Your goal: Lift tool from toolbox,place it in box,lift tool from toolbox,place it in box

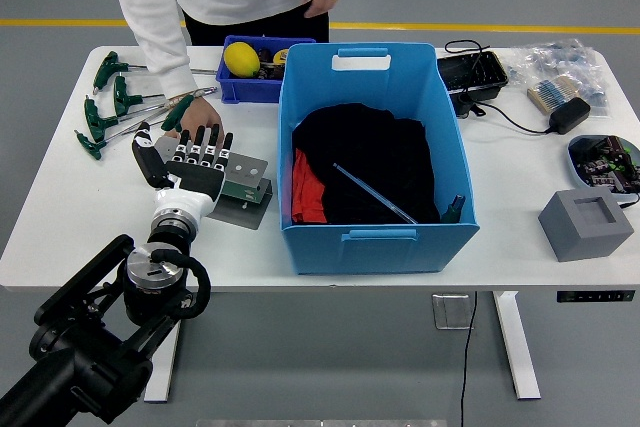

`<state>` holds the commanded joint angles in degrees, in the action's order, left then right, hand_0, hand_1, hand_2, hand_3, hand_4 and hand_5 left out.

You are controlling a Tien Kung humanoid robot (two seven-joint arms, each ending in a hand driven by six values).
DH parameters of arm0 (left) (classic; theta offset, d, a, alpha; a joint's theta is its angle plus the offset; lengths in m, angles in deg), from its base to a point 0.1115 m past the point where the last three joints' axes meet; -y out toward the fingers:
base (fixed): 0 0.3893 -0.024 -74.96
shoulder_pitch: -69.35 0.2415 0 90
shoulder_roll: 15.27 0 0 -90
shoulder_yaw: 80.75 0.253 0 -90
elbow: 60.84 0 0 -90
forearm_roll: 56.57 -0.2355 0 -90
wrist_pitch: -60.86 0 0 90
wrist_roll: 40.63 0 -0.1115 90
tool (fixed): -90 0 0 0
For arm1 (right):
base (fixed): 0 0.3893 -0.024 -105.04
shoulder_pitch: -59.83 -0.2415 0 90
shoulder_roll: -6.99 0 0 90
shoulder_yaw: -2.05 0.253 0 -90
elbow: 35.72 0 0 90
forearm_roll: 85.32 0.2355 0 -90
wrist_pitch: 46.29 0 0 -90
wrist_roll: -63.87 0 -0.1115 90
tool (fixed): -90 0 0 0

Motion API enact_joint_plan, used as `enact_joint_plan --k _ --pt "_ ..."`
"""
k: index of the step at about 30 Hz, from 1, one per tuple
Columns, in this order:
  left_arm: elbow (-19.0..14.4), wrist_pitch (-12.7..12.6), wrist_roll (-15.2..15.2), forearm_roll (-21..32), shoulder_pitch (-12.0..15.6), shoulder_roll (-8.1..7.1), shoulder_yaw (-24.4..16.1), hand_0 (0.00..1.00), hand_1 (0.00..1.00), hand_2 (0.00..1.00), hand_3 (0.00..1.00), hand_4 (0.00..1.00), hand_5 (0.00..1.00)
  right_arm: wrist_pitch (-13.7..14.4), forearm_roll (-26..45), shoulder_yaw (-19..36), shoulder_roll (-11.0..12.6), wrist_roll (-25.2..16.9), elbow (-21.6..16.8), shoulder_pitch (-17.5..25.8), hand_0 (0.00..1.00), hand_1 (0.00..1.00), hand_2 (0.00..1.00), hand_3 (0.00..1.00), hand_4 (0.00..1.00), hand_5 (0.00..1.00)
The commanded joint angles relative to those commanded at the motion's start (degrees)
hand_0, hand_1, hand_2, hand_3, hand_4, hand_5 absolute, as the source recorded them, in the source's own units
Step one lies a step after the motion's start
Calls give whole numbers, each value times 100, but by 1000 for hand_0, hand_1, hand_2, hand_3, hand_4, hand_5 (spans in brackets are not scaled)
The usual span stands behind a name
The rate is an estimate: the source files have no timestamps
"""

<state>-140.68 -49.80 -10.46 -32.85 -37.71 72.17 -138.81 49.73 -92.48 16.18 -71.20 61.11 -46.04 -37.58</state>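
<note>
Tools [110, 107], green-handled T-wrenches, lie on the desk [60, 207] at its far left, beyond the left hand [190, 159]. Left hand: fingers extended flat, gripping nothing, over a grey block [240, 192]. A person's hand [195, 107] holds one wrench. One large blue box [375, 152] stands just right; one small blue bin [255, 72] behind.

A yellow lemon-like fruit [241, 58] sits in a small blue bin [254, 87] at the white table's [520, 217] far edge. To the right lie a black tray [471, 71], a black power adapter [571, 114] (its cable trails left), clear bags of what may be small parts [561, 75], and a grey foam block [586, 225].
</note>
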Motion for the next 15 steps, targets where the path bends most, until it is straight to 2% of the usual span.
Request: enact_joint_plan --k 10,11,15 --pt "-55 -20 -9 -43 87 21 -1 841 869 998 998 740 808 -4 82 -90 10 -9 0 8 683 657 710 572 781 727" --pt "-75 -21 -11 -50 104 24 2 842 867 991 998 741 785 -4 102 -109 10 -13 0 6 684 657 710 572 781 727" --pt "-135 -9 -46 -68 155 21 21 842 867 991 998 741 785 -10 361 -371 14 -74 0 -5 684 657 710 572 781 727"
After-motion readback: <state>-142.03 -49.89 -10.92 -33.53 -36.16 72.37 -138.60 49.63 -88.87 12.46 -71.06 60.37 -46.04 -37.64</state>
